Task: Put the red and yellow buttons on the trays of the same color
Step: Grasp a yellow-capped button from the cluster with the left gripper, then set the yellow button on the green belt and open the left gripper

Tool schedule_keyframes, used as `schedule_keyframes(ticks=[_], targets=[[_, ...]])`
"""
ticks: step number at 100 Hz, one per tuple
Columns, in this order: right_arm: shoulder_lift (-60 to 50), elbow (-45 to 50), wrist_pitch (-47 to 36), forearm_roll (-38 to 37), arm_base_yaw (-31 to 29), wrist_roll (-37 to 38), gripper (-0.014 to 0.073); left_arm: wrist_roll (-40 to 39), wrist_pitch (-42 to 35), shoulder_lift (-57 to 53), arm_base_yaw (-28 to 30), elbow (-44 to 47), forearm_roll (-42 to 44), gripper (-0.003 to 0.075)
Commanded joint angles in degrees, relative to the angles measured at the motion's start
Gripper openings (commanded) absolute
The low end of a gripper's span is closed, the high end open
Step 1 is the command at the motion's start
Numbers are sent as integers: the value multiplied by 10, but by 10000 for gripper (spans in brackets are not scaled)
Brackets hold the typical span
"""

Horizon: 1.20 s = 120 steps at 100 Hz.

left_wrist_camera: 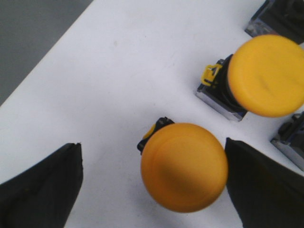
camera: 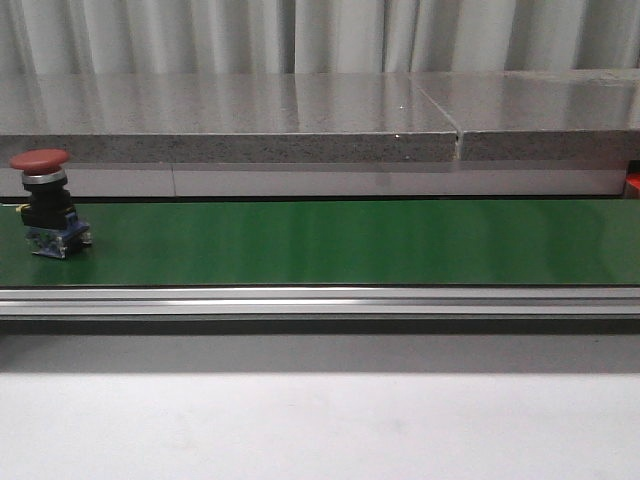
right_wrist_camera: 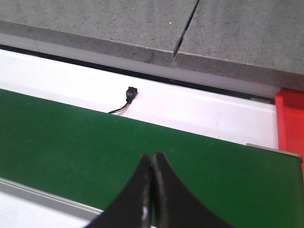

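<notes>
Left pincer (left_wrist_camera: 152, 185) spread wide apart; right pincer (right_wrist_camera: 152, 190) pressed fully closed.

Red mushroom-head button (camera: 44, 203): upright on green belt, far at nine o'clock in front view, black body, blue-grey base. Two yellow mushroom-head buttons on white surface in left wrist view: one (left_wrist_camera: 183, 166) central, cap up; another (left_wrist_camera: 266, 75) at two o'clock from it, apart. Red tray (right_wrist_camera: 289, 123) edge beyond belt's end.

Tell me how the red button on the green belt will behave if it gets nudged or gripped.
The red button looks top-heavy: a wide mushroom cap over a narrower black body, so a push near the cap may tip it. Its squarish base sits flat on the green belt, so it probably won't roll. It appears rigid plastic and metal, likely firm to grip.
</notes>
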Motion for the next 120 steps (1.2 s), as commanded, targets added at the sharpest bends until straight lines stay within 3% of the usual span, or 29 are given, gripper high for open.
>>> schedule_keyframes(ticks=[1, 10, 25, 42, 72, 94, 120], targets=[[-3, -14, -37, 9, 0, -5, -67, -6, -26, -18, 0, -16, -6, 575], [-3, -14, -37, 9, 0, -5, -67, -6, -27, -17, 0, -16, -6, 501], [-3, -14, -37, 9, 0, -5, -67, -6, -25, -17, 0, -16, -6, 216], [-3, -14, -37, 9, 0, -5, -67, -6, -12, -39, -1, -16, -9, -20], [-3, -14, -37, 9, 0, -5, -67, 0, 6, -165, -35, -16, -11, -19], [-3, -14, -37, 9, 0, -5, -67, 18, 24, -238, -138, -16, -11, -19], [-3, -14, -37, 9, 0, -5, -67, 26, 35, -220, -244, -16, -11, -19]])
